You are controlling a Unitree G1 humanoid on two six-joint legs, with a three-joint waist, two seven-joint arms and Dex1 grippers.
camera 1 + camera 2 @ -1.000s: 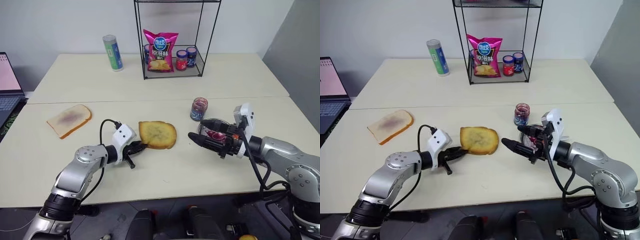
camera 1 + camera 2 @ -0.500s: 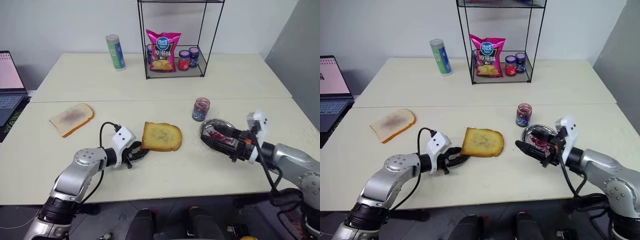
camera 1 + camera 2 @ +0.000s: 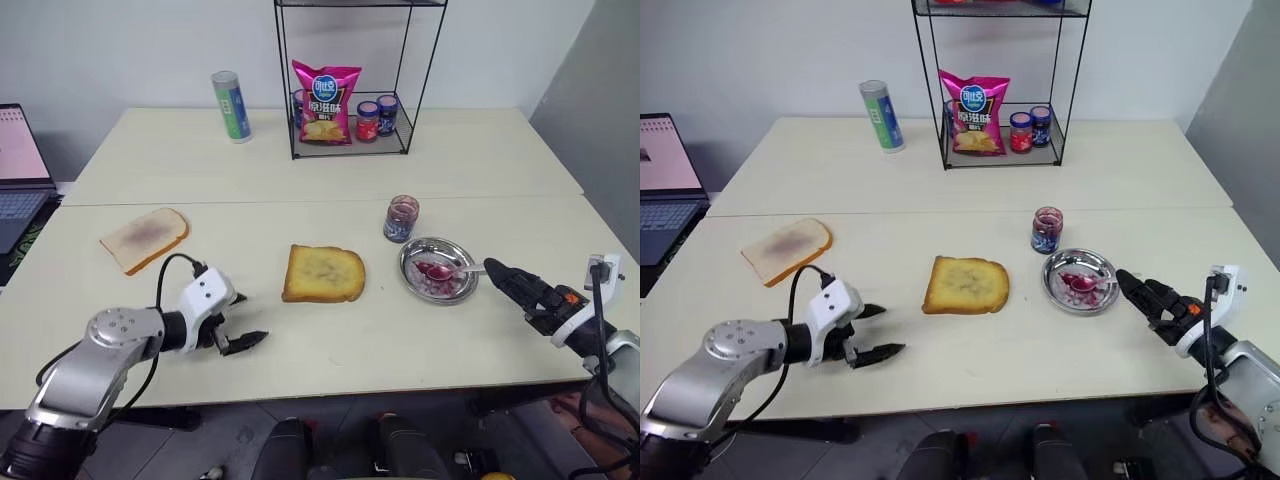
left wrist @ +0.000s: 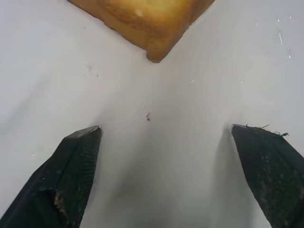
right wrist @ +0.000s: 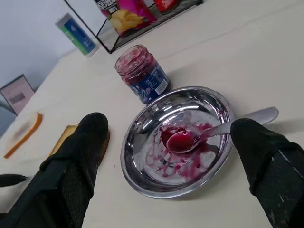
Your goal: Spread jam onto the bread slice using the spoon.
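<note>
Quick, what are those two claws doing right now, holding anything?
Left gripper: open, holding nothing, short of the bread slice.
Right gripper: open, holding nothing; the spoon lies in the metal dish.

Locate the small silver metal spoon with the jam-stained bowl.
In the head views, the small silver spoon lies in the round shiny metal dish on the table's right side, handle over the rim toward the right gripper, just below the open glass jam jar.

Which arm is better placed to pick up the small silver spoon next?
Right. The open right gripper sits just beyond the handle of the small silver jam-stained spoon in the round metal dish; the open left gripper is left of the thick golden toasted bread slice.
</note>
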